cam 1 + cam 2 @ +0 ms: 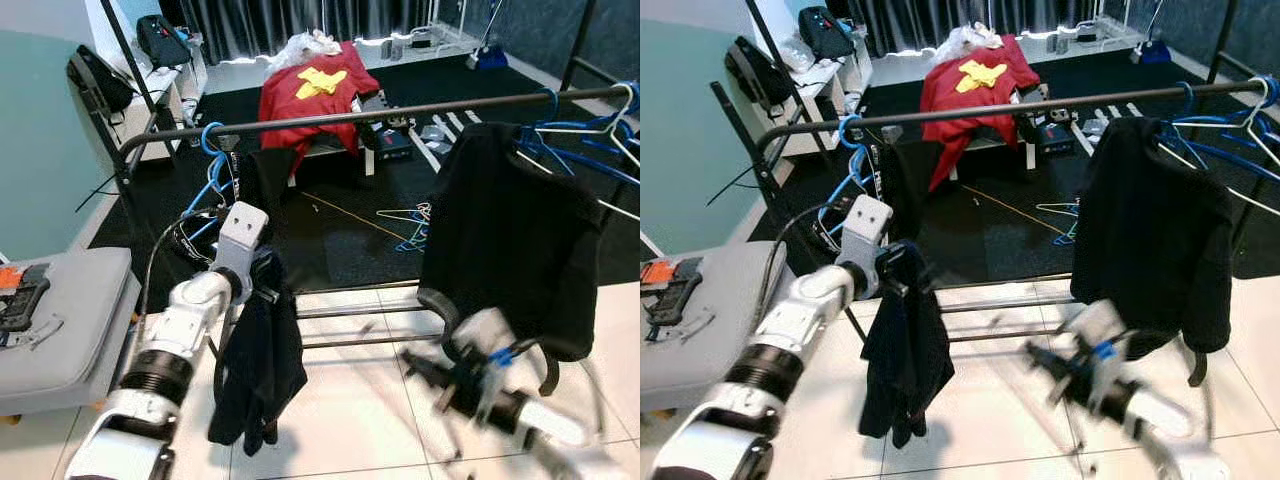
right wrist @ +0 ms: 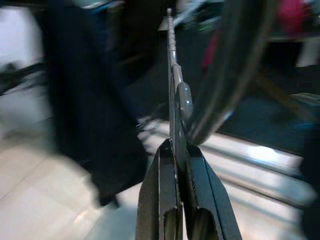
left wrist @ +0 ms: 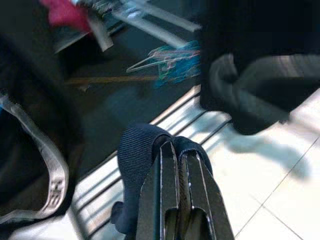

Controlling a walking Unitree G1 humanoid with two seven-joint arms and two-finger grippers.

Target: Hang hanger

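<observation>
Lower left: the left gripper (image 3: 176, 150) is clamped on a dark garment (image 1: 258, 370), which may slip free. Lower right: the right gripper (image 2: 175, 145) is pinched on a thin hanger (image 2: 172, 60), blurred; the rail (image 1: 380, 117) above may be missed. A few letters are legible on a grey band.

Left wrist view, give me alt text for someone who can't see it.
The left claw, its two black fingers pressed together, pinches a fold of dark ribbed fabric above pale floor tiles. Beyond lie the rack's low metal bars, a hanging black garment, and a heap of blue wire hangers on dark carpet.
</observation>
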